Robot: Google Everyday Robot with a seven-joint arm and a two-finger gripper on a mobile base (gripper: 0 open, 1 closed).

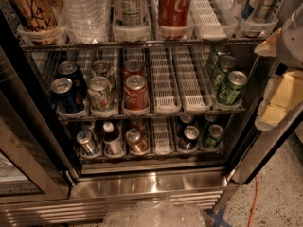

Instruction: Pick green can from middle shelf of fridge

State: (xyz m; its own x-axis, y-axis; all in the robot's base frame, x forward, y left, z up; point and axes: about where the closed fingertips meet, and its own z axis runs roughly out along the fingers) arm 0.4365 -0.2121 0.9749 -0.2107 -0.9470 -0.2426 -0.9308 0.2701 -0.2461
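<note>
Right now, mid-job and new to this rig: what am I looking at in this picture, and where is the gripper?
This is the robot's one camera view; where it is mounted is not on record. The robot is a wheeled base with one arm. It looks into an open fridge. The gripper is the pale shape at the right edge, level with the middle shelf and touching no can. On that shelf's white lane trays, left to right: dark blue cans, whitish cans, red cans, two bare lanes, then the green can at the front of its lane, more behind it.
</note>
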